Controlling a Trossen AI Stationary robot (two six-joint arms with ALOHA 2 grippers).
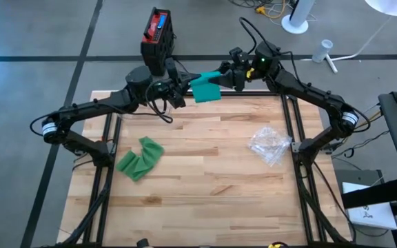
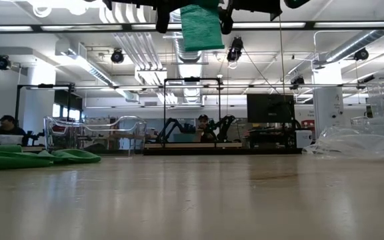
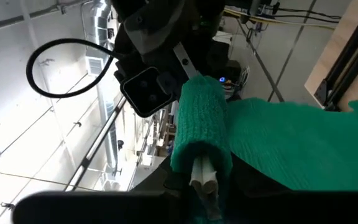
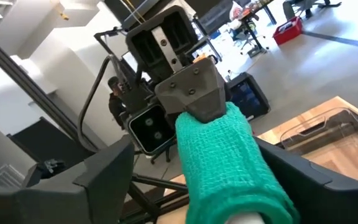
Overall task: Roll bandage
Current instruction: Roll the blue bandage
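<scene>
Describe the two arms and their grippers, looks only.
Both arms are dark, nearly black, jointed tubes with white bands near their bases. Black cables loop off the left arm and right arm. A green light glows by the right gripper. The left gripper is blocky and dark.

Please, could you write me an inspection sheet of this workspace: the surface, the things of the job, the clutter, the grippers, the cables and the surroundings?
Surface: wooden table, mostly bare.
Job's things: green bandage held in the air over the table's far edge, partly rolled, a loose flap hanging down; a second green bandage lies crumpled on the table's left side.
Clutter: clear plastic wrapper on the table's right side.
Grippers: left gripper shut on the bandage's roll end; right gripper open, its fingers on either side of the roll.
Cables: black cable loops at the left arm; loose wires on the floor beyond.
Surroundings: red and black box on the floor behind the table; seated people far off in the room.
</scene>
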